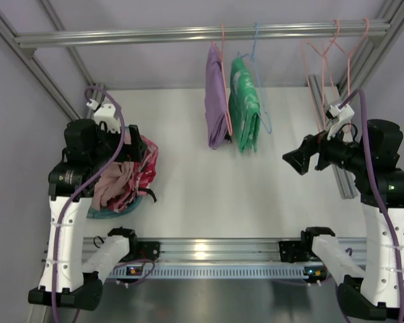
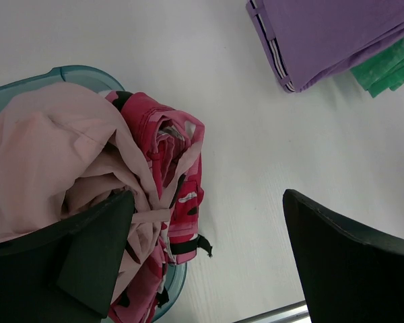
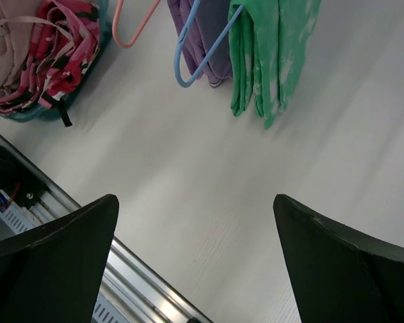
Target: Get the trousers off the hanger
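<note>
The lilac-purple trousers (image 1: 217,101) hang folded over the salmon-pink wire hanger (image 1: 223,42) on the top rail, near the middle. Their lower end shows in the left wrist view (image 2: 330,33) and behind a blue hanger in the right wrist view (image 3: 212,33), where the pink hanger's corner (image 3: 131,42) also shows. My left gripper (image 1: 129,147) is open and empty (image 2: 209,202), high over the clothes heap at the left. My right gripper (image 1: 297,160) is open and empty (image 3: 195,202), to the right of the hanging clothes and apart from them.
A green patterned garment (image 1: 246,111) hangs on a blue hanger (image 3: 202,57) just right of the trousers. A teal basket (image 2: 74,73) of pink and red clothes (image 1: 124,178) sits at the left. Empty pink hangers (image 1: 330,50) hang at the rail's right end.
</note>
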